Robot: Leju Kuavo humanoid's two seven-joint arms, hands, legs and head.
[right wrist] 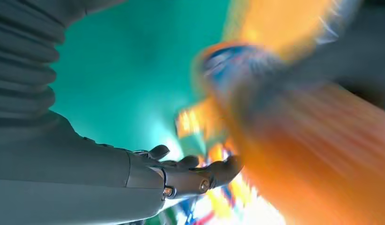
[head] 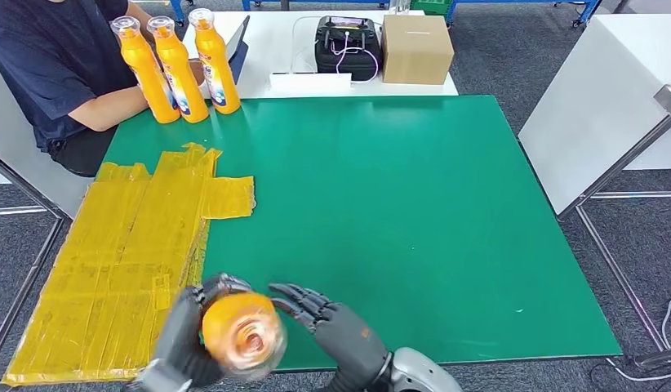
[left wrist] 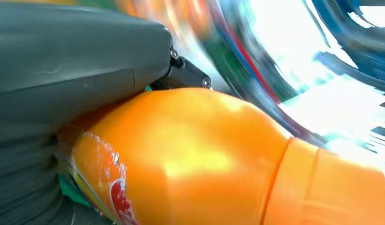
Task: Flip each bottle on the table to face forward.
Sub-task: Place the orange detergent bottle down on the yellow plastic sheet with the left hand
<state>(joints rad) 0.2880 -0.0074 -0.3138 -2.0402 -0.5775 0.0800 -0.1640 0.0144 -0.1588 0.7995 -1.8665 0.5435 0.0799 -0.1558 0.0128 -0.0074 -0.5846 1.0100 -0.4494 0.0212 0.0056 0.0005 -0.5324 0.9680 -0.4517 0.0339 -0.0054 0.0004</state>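
One orange bottle [head: 244,333] sits gripped in the left hand [head: 184,336], its label visible from the left wrist; right hand [head: 336,325] spread empty.

**Dark grey hands on a silver arm**

The left hand [head: 185,339] and the right hand [head: 336,322] are matte dark grey, with slim, darker segmented fingers [right wrist: 223,171]. A grey ribbed cover [right wrist: 22,61] wraps the right wrist. A small screw [left wrist: 206,83] marks the left hand's black linkage. The right forearm's shell [head: 418,371] is silver.
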